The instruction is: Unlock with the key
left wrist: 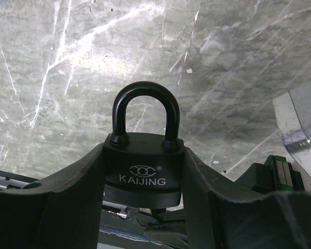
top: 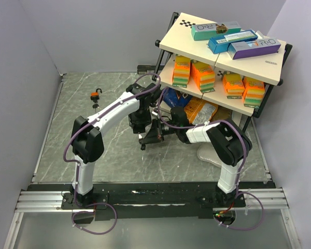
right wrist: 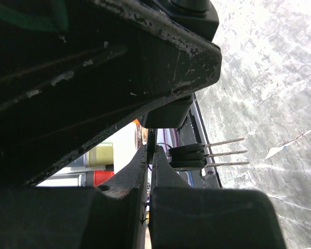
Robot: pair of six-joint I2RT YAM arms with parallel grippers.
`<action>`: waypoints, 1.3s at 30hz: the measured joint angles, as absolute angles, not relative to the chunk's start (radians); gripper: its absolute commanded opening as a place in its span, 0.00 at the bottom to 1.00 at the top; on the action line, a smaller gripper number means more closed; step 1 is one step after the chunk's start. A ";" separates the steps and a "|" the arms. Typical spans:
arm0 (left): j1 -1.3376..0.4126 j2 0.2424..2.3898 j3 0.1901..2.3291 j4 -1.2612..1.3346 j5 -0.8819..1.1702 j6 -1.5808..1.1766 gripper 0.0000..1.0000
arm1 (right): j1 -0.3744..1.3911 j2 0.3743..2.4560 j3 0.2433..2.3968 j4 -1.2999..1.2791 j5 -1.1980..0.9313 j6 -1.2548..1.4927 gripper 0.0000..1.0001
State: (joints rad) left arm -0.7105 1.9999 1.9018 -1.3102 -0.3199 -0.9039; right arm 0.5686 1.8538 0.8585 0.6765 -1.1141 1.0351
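A black padlock marked KAIJING lies flat, face up, between my left gripper's fingers, which are shut on its body; its shackle is shut. Beside it my right gripper is shut on the head of a key that runs level into the padlock's keyhole end. Three spare keys on the same ring stick out to the right. In the top view both grippers, left and right, meet above the middle of the table.
A small orange padlock lies on the marble table top at the far left. A two-tier shelf rack with boxes and sponges stands at the back right, with bags beneath it. Grey walls close in both sides.
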 measured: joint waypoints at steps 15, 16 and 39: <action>-0.722 2.000 1.902 -1.266 -0.318 -0.913 0.01 | 0.529 1.814 0.802 0.696 -1.080 1.052 0.00; -0.723 2.000 1.902 -1.265 -0.317 -0.913 0.01 | 0.529 1.811 0.796 0.702 -1.076 1.054 0.00; -0.713 1.932 1.805 -1.166 -0.221 -0.921 0.01 | 0.526 1.764 0.745 0.744 -1.065 1.081 0.00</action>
State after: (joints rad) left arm -0.7128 1.9320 1.8053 -1.1656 -0.2214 -0.9207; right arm 0.5262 1.7638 0.7448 0.7444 -1.0645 1.0809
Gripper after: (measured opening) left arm 0.553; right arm 0.027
